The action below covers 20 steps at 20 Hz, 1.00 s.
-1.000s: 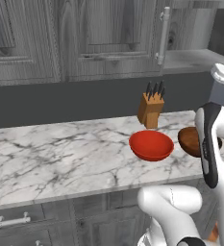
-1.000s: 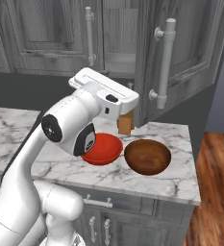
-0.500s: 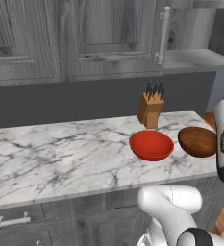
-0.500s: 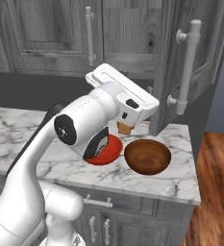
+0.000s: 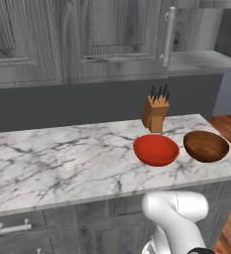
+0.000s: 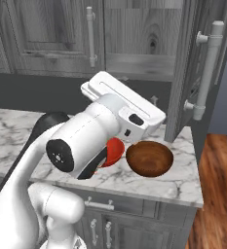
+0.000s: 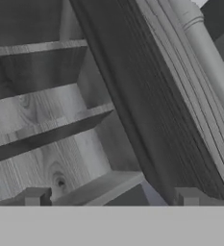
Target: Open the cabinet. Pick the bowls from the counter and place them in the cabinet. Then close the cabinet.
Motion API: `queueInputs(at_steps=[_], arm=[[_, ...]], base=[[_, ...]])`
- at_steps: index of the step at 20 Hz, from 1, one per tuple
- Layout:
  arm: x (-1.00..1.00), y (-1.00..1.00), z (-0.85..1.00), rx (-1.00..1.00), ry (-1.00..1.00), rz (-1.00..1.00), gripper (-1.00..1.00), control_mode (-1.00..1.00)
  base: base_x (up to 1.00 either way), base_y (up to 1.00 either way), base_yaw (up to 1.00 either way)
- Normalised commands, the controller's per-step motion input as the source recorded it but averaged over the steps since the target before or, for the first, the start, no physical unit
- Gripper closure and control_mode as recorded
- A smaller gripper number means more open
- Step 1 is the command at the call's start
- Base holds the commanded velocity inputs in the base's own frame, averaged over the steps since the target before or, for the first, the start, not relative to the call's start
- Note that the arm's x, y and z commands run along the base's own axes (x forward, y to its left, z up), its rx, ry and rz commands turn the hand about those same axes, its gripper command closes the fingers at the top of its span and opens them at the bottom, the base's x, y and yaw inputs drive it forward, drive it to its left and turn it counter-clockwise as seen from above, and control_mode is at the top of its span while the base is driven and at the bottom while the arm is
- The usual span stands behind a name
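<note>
Cabinet [image 6: 134, 44]: I see its right door [image 6: 202, 73] swung open.
Bowls: red bowl [image 5: 156, 149], wooden bowl [image 5: 205, 146] beside knife block [image 5: 155, 112], unplaced.
Gripper [image 7: 111, 197]: jaws wide, empty.

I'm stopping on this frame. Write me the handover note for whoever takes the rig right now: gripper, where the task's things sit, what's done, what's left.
Gripper: open, holding nothing, pointed into the cabinet beside the swung-out right door.
Cabinet: right door open, inner shelf exposed and bare where visible; left door shut.
Red bowl and wooden bowl: both on the counter, side by side near its right end, wooden one further right. Knife block stands just behind the red bowl.
Done: cabinet opened.
Left: pick each bowl, place both on the shelf, close the door.
</note>
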Motion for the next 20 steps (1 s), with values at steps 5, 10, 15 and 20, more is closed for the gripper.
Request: queueInputs(at_steps=[5, 10, 15, 20], arm=[[-0.75, 0.67, 0.23, -0.11, -0.04, 0.13, -1.0, -1.0], [-0.02, 0.82, 0.26, -0.2, 0.09, 0.13, -1.0, -1.0], [0.08, 0.78, 0.02, -0.15, 0.0, 0.15, -1.0, -1.0], [0.45, 0.59, -0.06, 0.0, 0.0, 0.16, -1.0, -1.0]], base=[[0.0, 0.0, 0.0], [0.0, 0.0, 0.0], [0.0, 0.0, 0.0], [0.0, 0.0, 0.0]])
